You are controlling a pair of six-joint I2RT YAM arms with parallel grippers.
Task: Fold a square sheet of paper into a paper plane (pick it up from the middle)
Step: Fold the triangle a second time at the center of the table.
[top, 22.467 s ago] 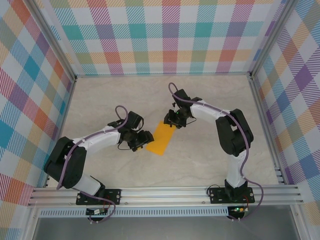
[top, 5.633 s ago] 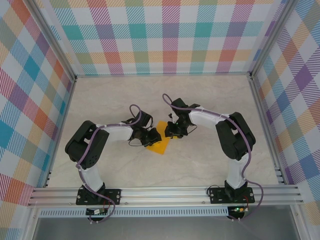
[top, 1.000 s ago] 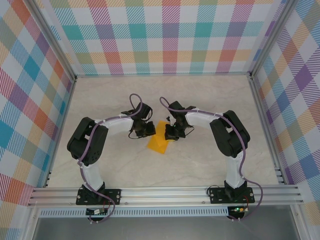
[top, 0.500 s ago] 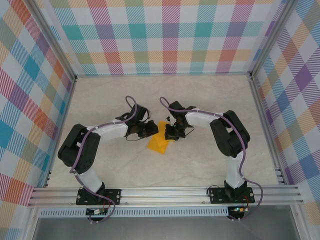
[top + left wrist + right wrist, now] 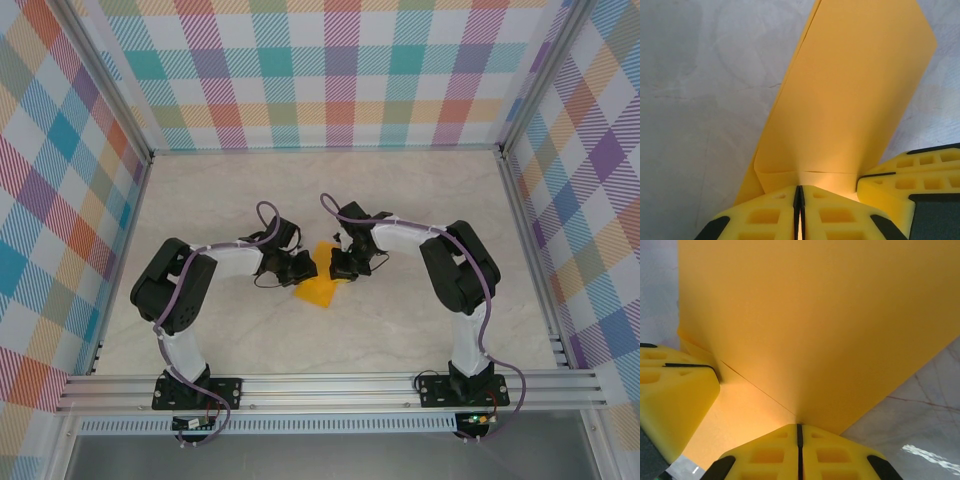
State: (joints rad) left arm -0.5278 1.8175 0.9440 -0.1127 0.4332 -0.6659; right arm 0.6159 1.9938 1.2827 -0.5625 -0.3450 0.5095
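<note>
The square sheet of paper (image 5: 318,287), orange-yellow and folded into layers, lies mid-table between the two arms. My left gripper (image 5: 303,268) is at its left edge. In the left wrist view its jaws (image 5: 799,188) are pressed together on a creased flap of the paper (image 5: 850,100). My right gripper (image 5: 340,267) is at the paper's upper right. In the right wrist view its jaws (image 5: 799,425) are shut on the paper's (image 5: 815,325) near edge, where a diagonal crease ends. Each wrist view shows the other gripper's yellow finger (image 5: 912,175) (image 5: 675,395) close by. A finished paper plane is out of view.
The pale marbled table (image 5: 400,320) is fenced by aluminium rails (image 5: 330,385) at the front and plaid walls (image 5: 330,80) on three sides. Both arms bend inward, their elbows (image 5: 165,290) (image 5: 465,265) out to the sides.
My left gripper has slid down and right onto the paper's left edge, and its jaws have closed there. The right gripper has also moved down onto the paper and closed.
</note>
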